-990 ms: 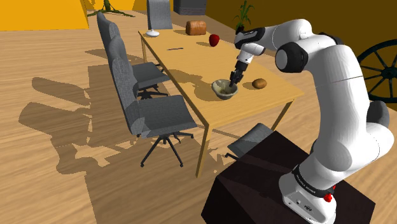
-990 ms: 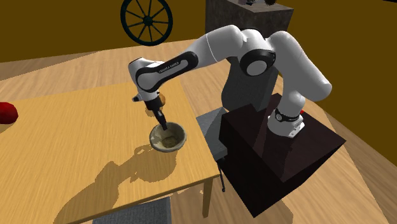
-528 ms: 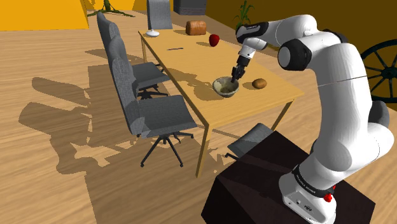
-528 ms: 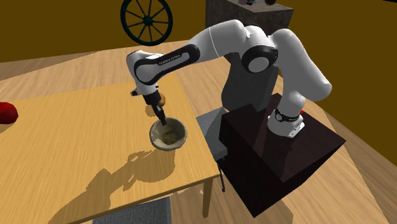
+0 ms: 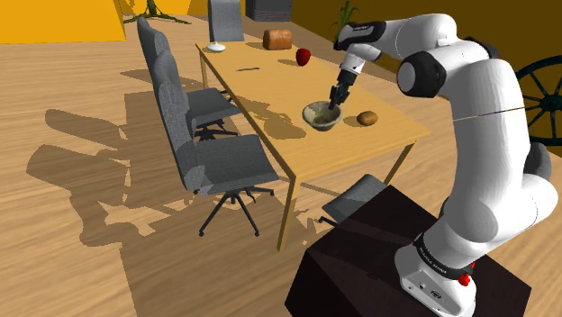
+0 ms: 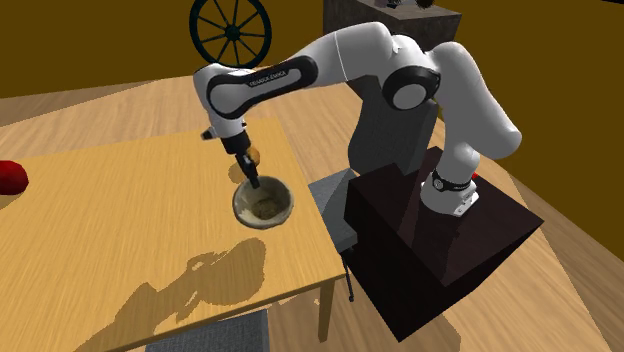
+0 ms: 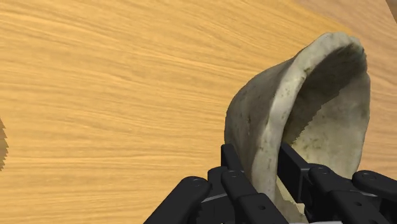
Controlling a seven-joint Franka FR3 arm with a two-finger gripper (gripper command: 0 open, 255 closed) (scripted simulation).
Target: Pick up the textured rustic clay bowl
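Note:
The bowl [image 5: 320, 116] is a rough, mottled grey-beige bowl that hangs just above the wooden table [image 5: 360, 149], near the table's end by the stand. My black gripper [image 5: 332, 103] is shut on its rim, one finger inside and one outside. In the second exterior view the bowl [image 6: 263, 203] tilts a little under the gripper [image 6: 254, 183], and its shadow lies apart from it on the tabletop. In the wrist view the bowl [image 7: 299, 108] wall is clasped between the fingers [image 7: 230, 159] of the gripper [image 7: 261, 159].
A brown roundish thing [image 5: 367, 118] lies on the table close beside the bowl. Farther along the table are a red apple [image 5: 303, 57], a bread loaf [image 5: 277, 39] and a white dish [image 5: 216, 47]. Grey office chairs [image 5: 216, 158] line one long side. The dark stand [image 5: 396, 261] is nearby.
The gripper has risen with the bowl in it. The bowl has come off the tabletop, and its shadow has drifted away from it.

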